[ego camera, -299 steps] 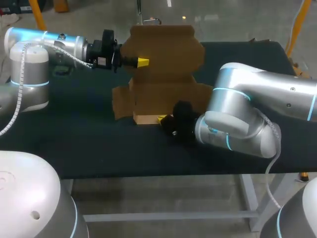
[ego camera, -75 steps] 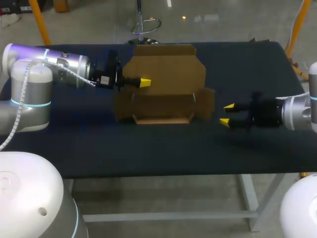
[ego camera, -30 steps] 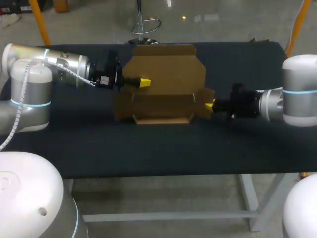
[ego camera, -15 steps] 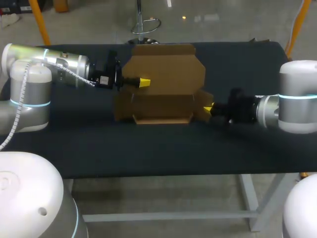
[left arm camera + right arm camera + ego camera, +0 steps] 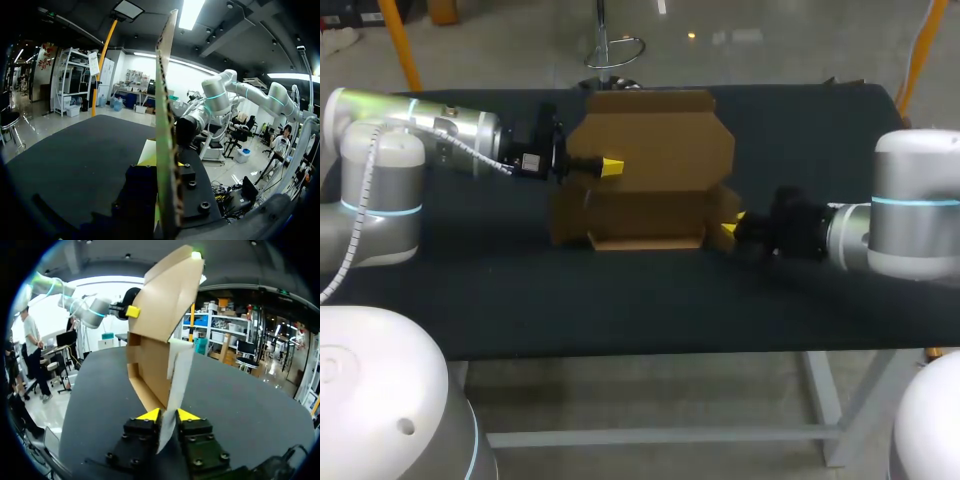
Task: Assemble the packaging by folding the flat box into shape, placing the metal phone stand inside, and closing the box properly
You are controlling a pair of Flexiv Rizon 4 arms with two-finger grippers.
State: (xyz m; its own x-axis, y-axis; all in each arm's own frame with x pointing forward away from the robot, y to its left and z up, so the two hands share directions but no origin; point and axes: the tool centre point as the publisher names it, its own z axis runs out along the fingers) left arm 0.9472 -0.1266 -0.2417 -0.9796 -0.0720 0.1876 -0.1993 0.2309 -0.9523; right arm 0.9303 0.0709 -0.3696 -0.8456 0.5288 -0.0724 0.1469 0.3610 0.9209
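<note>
Table edges: the black table (image 5: 520, 290) spans the head view; its far edge runs along the top of the frame and its near edge across the lower middle.
Room: a broad band of tabletop lies between the box and the near edge, and more shows in the upper right of the frame.
Box: the half-folded cardboard box (image 5: 655, 150) stands in the upper middle of the frame, with its tall back panel upright near the far edge and its low tray part in front.
Left gripper: the left gripper (image 5: 608, 166) comes in from the upper left. Its fingers are clamped narrowly on the left edge of the back panel, which shows edge-on between them in the left wrist view (image 5: 165, 150).
Right gripper: the right gripper (image 5: 168, 416) comes in from the right middle. Its yellow tips are slightly parted and opening, with the box's right side flap (image 5: 177, 375) loose between them.
Count: one box, two grippers, one table.
</note>
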